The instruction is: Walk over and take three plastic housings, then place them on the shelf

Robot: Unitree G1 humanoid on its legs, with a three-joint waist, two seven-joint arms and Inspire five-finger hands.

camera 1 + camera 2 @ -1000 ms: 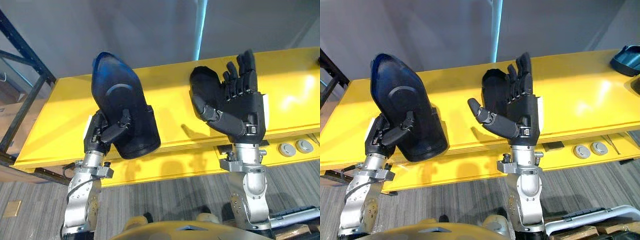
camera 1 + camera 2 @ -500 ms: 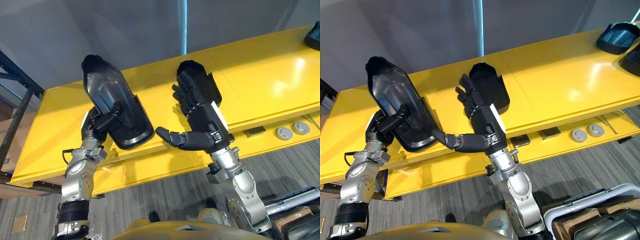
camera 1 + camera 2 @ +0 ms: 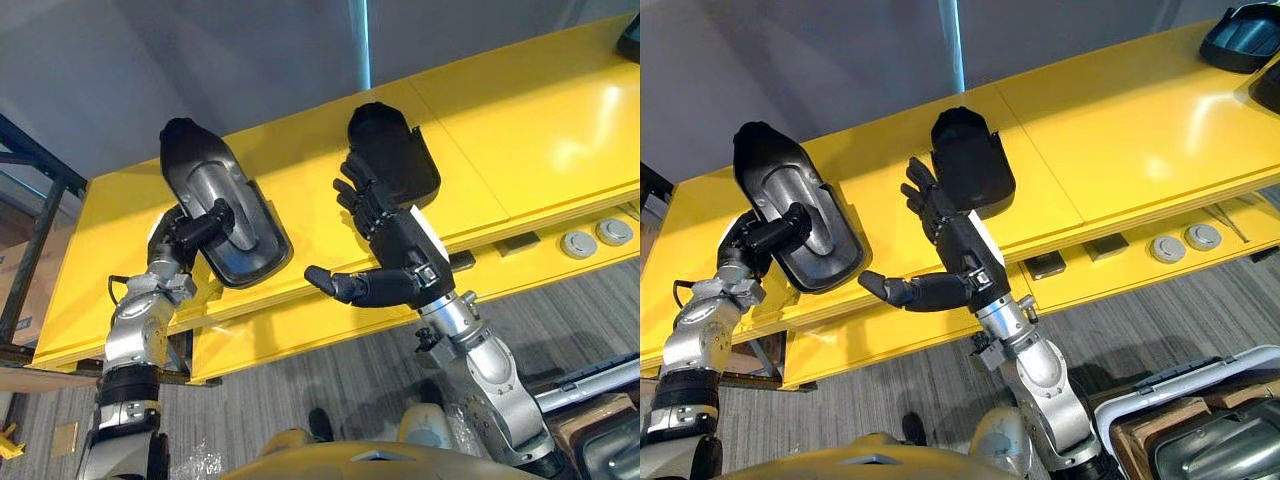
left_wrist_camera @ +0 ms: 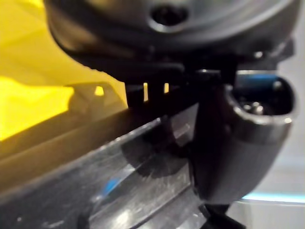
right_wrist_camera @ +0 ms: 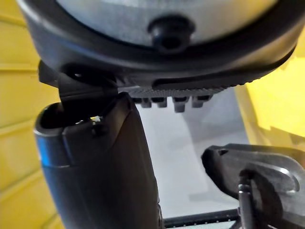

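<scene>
My left hand [image 3: 195,228] is shut on a black plastic housing [image 3: 225,215], held tilted with its hollow side toward me above the left part of the yellow shelf [image 3: 540,120]. In the left wrist view the thumb [image 4: 238,143] presses on the housing's glossy inner face [image 4: 119,181]. A second black housing [image 3: 390,155] lies on the shelf's middle. My right hand [image 3: 395,245] is open, its straight fingers [image 3: 360,195] reaching the housing's near edge and its thumb sticking out to the left. A third housing [image 3: 1245,35] sits at the shelf's far right end.
Two round grey discs [image 3: 1168,248] lie on the lower ledge under the shelf's right half. A white-rimmed crate [image 3: 1200,420] stands on the floor at lower right. A dark metal rack frame [image 3: 30,170] stands left of the shelf, with a grey wall behind.
The camera has shifted. My right hand swung from upright down to stretched forward, with the second housing now lying beyond its fingertips. The left hand has tilted its housing further back over the shelf.
</scene>
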